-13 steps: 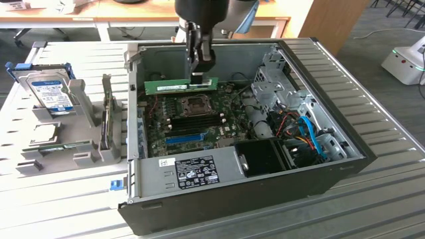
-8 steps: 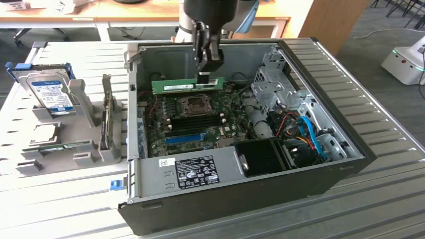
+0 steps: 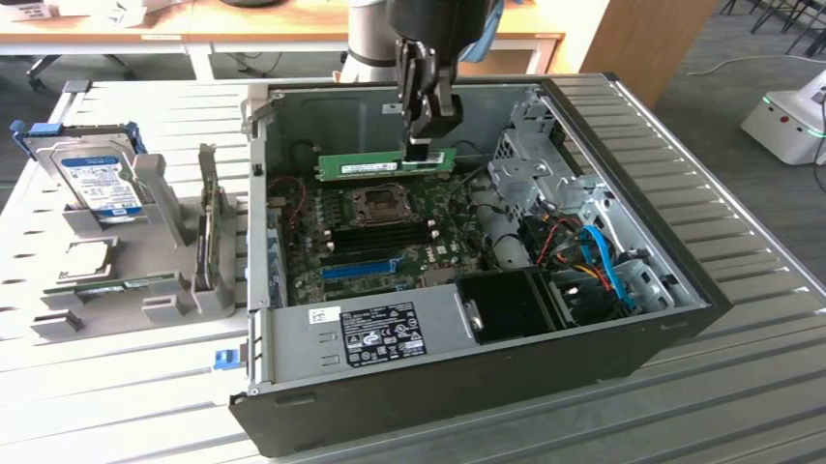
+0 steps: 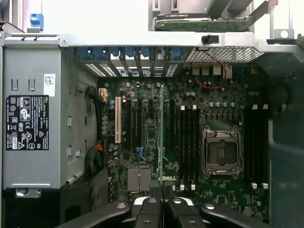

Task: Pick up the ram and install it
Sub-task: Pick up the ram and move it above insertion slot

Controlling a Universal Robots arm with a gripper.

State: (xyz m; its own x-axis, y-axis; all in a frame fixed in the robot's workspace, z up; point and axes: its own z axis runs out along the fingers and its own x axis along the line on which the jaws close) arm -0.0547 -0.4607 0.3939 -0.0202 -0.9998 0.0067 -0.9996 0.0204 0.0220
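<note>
1. Inside the open computer case (image 3: 671, 261) on the worktop (image 3: 736, 387), the gripper (image 3: 424, 145) hangs above the motherboard (image 3: 432, 246), clenched on the ram (image 3: 368, 166)
2. It grasps the ram by its upper edge, with the lower edge facing the board and touching nothing; the grip sits nearer the stick's end at the exterior view's right than its middle
3. Its long axis runs across the exterior view from left to right, the same way as the black memory slots (image 3: 374, 235) just beside the CPU socket (image 3: 382, 203)
4. From the wrist view the ram (image 4: 161, 133) shows edge-on, a thin line running straight out from the gripper (image 4: 161, 202), parallel to the memory slots (image 4: 188, 142)
5. That line does not lie over the slots: it appears to one side of them, the side away from the CPU socket (image 4: 221, 152)
6. By my judgement the stick needs no turning; what separates it from a slot is a sideways offset and the height it hangs at
</note>
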